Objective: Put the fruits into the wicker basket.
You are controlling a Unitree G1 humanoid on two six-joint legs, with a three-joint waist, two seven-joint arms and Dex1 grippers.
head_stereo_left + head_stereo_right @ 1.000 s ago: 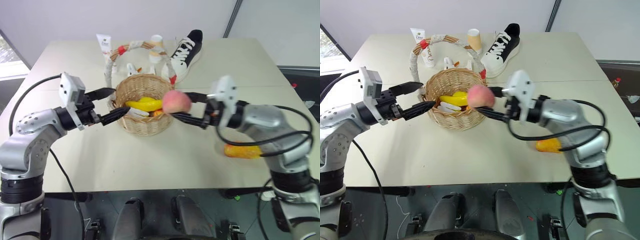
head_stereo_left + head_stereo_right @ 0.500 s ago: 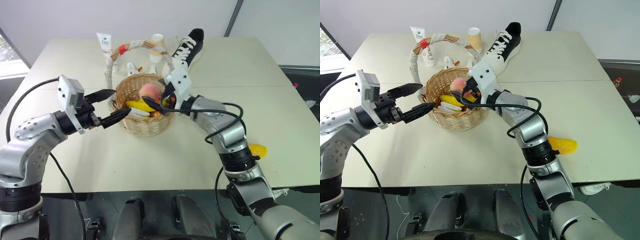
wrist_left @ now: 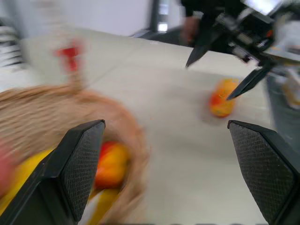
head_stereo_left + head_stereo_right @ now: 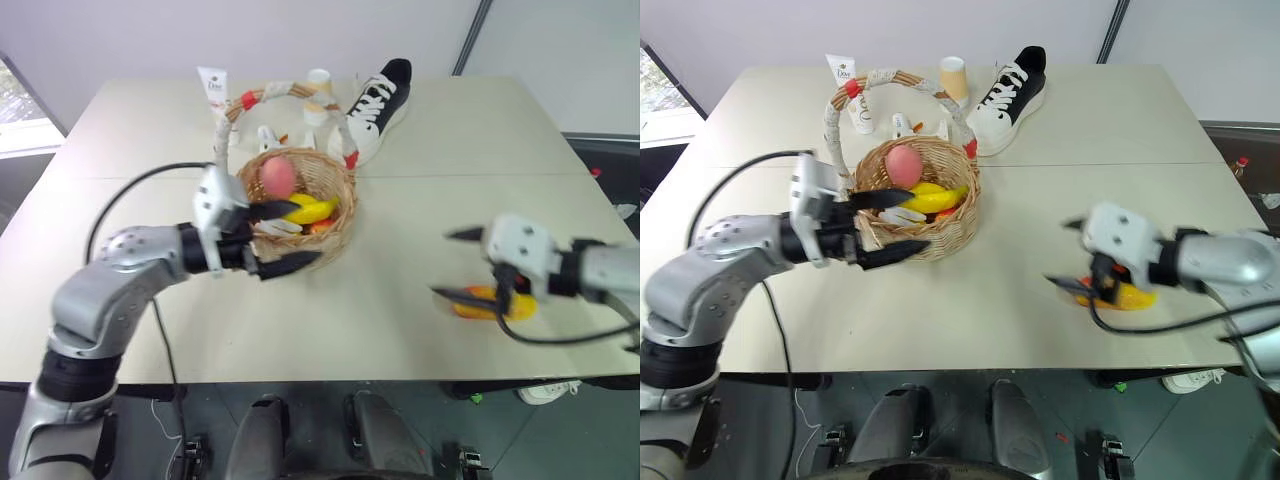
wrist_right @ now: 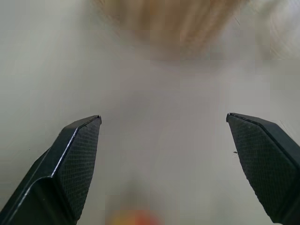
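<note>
The wicker basket stands mid-table with a pink-red peach, a yellow banana and a small orange-red piece inside. My left gripper is open at the basket's near left side, one finger over the rim and one outside the wall; I cannot tell whether it touches. The orange-red-yellow mango lies on the table at the right. My right gripper is open and empty, just left of the mango and a little above the table. The left wrist view shows the mango beyond the right gripper.
A black-and-white shoe, a paper cup and a white toothpaste tube stand behind the basket. The basket's tall handle arches over it. The table's front edge runs well below both grippers.
The right gripper carried the peach over the basket, let it go there, then swung right and down beside the mango. The left gripper moved right to the basket's near rim.
</note>
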